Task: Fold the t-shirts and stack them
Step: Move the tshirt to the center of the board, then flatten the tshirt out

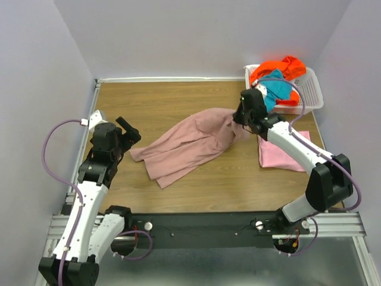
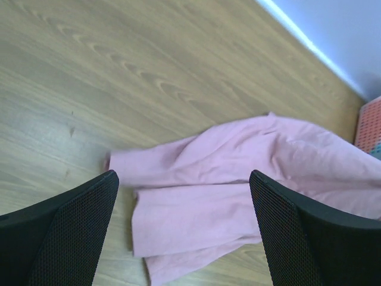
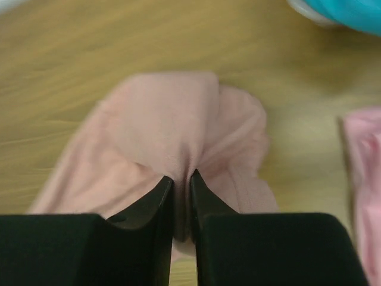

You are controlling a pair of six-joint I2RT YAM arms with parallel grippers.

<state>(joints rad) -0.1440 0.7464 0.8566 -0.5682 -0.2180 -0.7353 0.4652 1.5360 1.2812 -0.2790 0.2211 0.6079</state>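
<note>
Top view: the rose-mauve t-shirt point(image 1: 190, 146) lies crumpled mid-tabletop point(image 1: 178, 98). Its right end is gathered up to the right pincer point(image 1: 241, 119), probably so it can be pulled flat for folding. The light pink t-shirt point(image 1: 280, 156) lies folded near the right edge, apparently the base of the stack. The orange t-shirt point(image 1: 280, 67) and teal t-shirt point(image 1: 275, 89) sit in the basket point(image 1: 314, 90) at the far right corner. The left pincer point(image 1: 128, 132) hovers by the left edge.

Left wrist: fingers point(image 2: 77, 220) are spread wide and hold nothing; the shirt's hem lies beyond them.

Right wrist: fingers point(image 3: 155, 202) are nearly together, with a pinch of mauve cloth between them.
</note>
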